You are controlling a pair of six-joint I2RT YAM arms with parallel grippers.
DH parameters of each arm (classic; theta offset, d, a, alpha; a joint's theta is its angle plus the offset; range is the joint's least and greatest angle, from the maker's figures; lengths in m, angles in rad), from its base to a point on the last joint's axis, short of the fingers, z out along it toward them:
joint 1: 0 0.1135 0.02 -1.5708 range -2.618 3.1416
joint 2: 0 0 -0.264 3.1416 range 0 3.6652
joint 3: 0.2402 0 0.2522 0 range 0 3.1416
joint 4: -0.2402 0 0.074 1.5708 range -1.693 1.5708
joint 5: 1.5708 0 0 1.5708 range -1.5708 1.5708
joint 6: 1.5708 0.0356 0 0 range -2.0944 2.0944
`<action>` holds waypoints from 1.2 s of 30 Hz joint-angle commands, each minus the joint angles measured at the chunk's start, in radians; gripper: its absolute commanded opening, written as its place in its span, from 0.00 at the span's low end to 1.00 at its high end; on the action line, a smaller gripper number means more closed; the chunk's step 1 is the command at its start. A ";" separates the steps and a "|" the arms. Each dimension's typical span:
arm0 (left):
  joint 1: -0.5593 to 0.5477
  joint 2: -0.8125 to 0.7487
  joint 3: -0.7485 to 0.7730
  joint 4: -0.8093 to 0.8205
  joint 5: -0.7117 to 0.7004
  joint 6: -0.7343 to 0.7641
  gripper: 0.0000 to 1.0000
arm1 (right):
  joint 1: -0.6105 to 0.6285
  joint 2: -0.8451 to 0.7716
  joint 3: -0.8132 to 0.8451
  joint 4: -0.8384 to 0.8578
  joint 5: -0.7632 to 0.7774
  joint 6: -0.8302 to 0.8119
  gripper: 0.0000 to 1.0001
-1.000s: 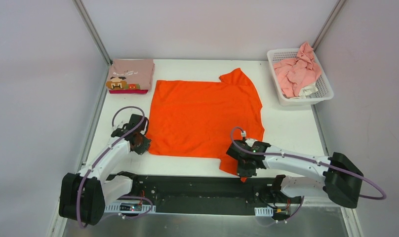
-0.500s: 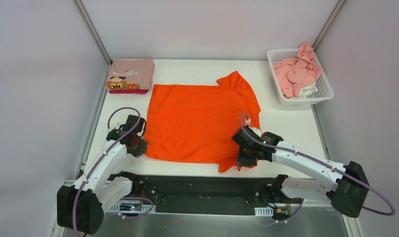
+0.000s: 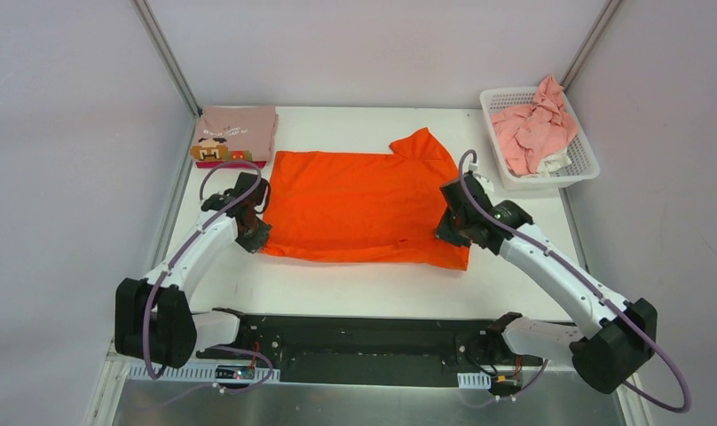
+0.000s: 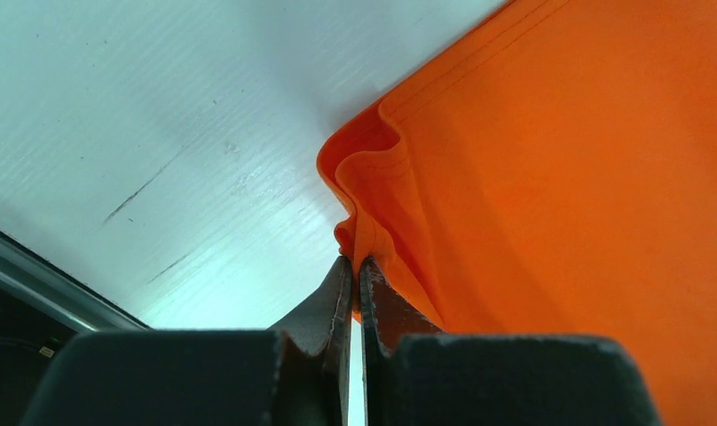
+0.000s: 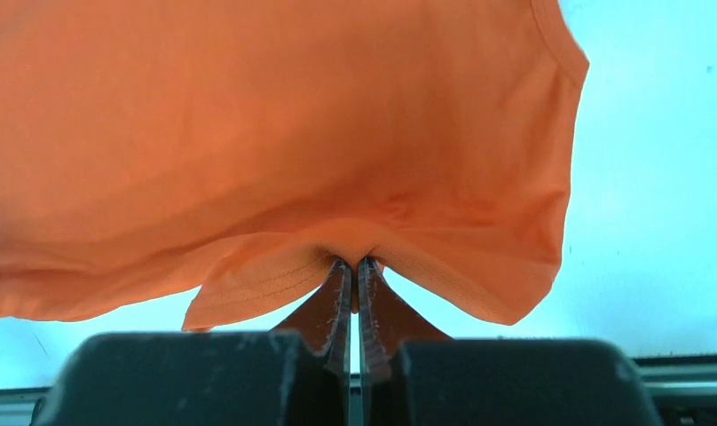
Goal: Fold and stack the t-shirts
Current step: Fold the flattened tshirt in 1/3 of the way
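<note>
The orange shirt (image 3: 364, 202) lies spread across the middle of the white tabletop (image 3: 355, 288), with one sleeve sticking out at its far right. Its near edge runs roughly straight from left to right between the two arms.

The left jaws are pinched shut on the shirt's near left corner. In the left wrist view the hemmed corner (image 4: 373, 191) bunches into a small fold right at the tips. Beyond them the cloth rests flat on the tabletop.

The right jaws are likewise clamped narrow on the shirt's near right edge. From the right wrist camera the cloth (image 5: 275, 133) drapes away from the tips and a stitched flap (image 5: 257, 288) hangs to their left. It may be hem or sleeve; the view does not settle it.

At the far left corner a folded pink shirt (image 3: 240, 129) with a pixel face sits on a magenta one (image 3: 237, 164), just apart from the orange shirt. At the far right a white basket (image 3: 550, 181) holds crumpled light pink shirts (image 3: 532, 129).
</note>
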State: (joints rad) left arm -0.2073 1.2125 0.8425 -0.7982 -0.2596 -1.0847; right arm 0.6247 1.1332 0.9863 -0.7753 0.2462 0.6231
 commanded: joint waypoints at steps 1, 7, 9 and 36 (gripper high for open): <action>0.012 0.070 0.084 -0.006 -0.056 -0.010 0.00 | -0.049 0.078 0.090 0.083 -0.016 -0.118 0.00; 0.017 0.167 0.148 -0.003 -0.087 -0.016 0.00 | -0.094 0.206 0.167 0.112 -0.024 -0.186 0.00; 0.022 0.195 0.166 -0.003 -0.094 -0.012 0.00 | -0.111 0.238 0.184 0.130 -0.029 -0.203 0.00; 0.067 0.456 0.311 0.028 -0.125 0.016 0.35 | -0.236 0.649 0.409 0.210 -0.080 -0.298 0.02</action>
State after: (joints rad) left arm -0.1677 1.6821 1.1278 -0.7521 -0.3504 -1.0733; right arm 0.4030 1.7332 1.3193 -0.5732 0.1169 0.3290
